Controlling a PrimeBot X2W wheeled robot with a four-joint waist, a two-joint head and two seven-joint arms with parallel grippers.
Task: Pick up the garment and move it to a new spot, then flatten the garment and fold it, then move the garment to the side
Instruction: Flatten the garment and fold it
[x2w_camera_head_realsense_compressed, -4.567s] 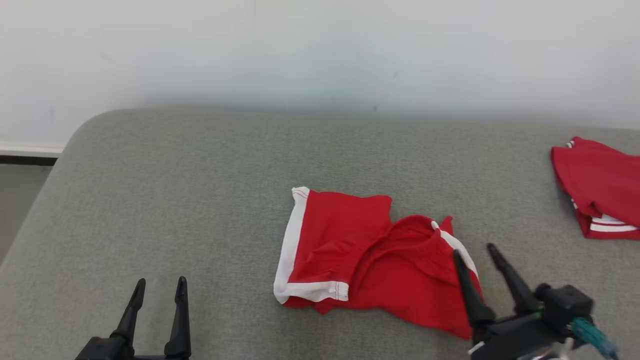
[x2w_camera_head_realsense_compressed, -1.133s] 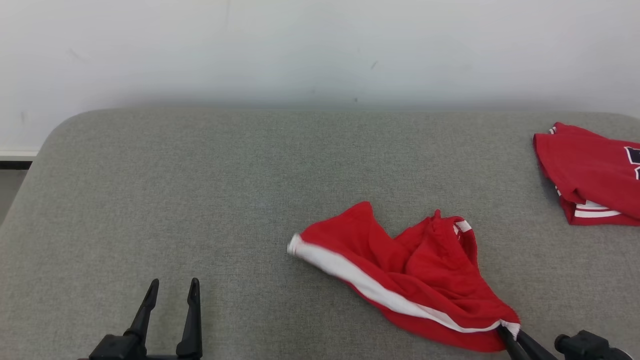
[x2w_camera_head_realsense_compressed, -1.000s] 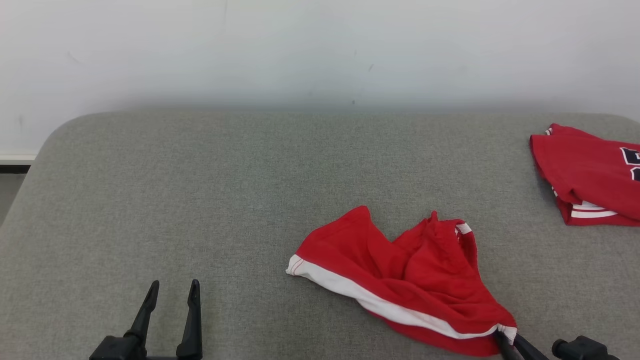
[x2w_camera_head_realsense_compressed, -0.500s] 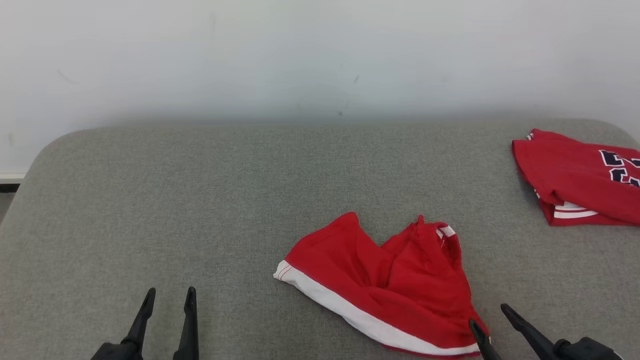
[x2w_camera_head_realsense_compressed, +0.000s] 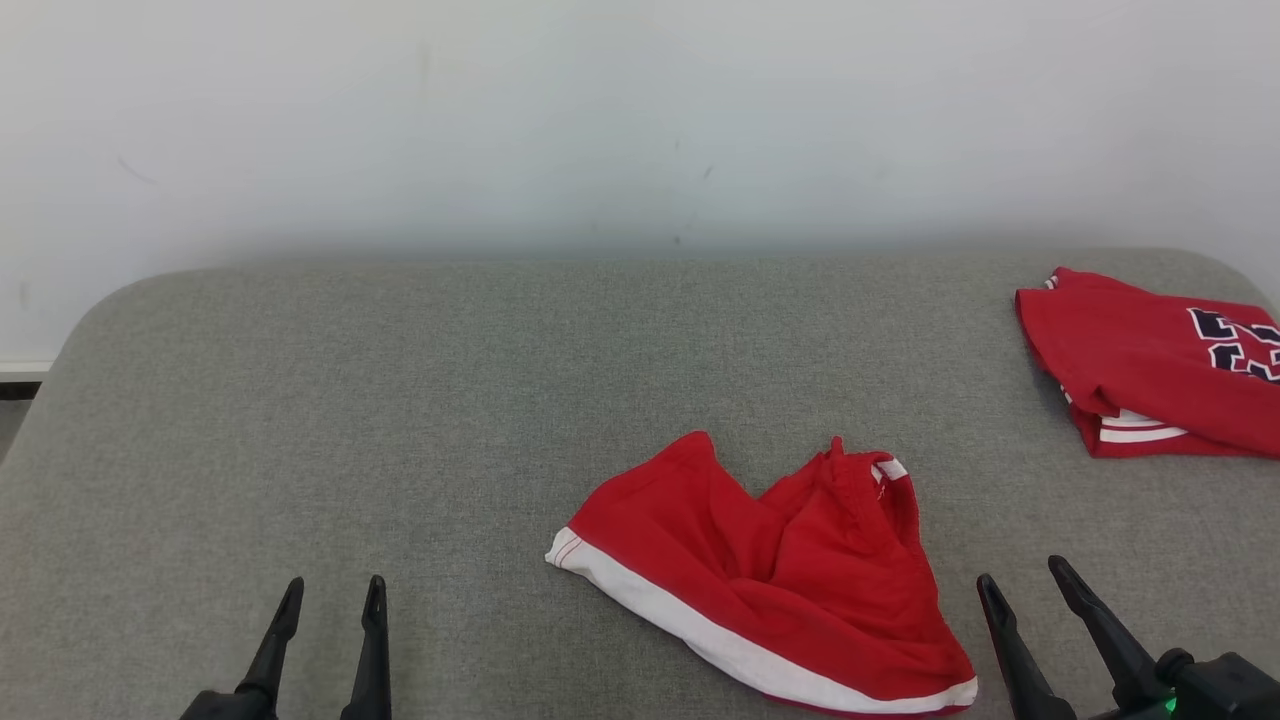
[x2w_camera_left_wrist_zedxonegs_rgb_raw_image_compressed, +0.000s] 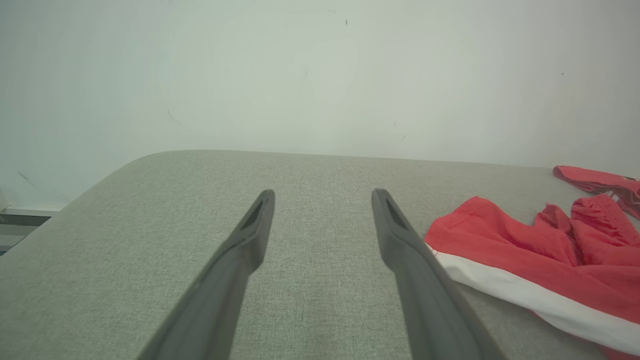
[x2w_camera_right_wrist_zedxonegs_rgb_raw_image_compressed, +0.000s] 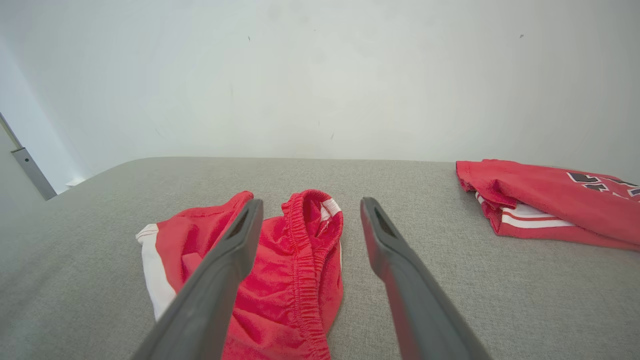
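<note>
Shorts (x2w_camera_head_realsense_compressed: 790, 570): red with a white hem, crumpled on the grey cushion (x2w_camera_head_realsense_compressed: 400, 400), right of centre and toward the near edge.
Waistband (x2w_camera_right_wrist_zedxonegs_rgb_raw_image_compressed: 305, 240): gathered elastic, bunched upward.
Right gripper (x2w_camera_head_realsense_compressed: 1020, 572): fingers spread and empty, just beside the shorts' right corner; we see a gap between them.
Left gripper (x2w_camera_head_realsense_compressed: 334, 582): fingers spread and empty, over bare cushion, well apart from the shorts.
Jersey (x2w_camera_head_realsense_compressed: 1130, 350): red, folded, far right.
Wall (x2w_camera_head_realsense_compressed: 600, 120): plain white.
</note>
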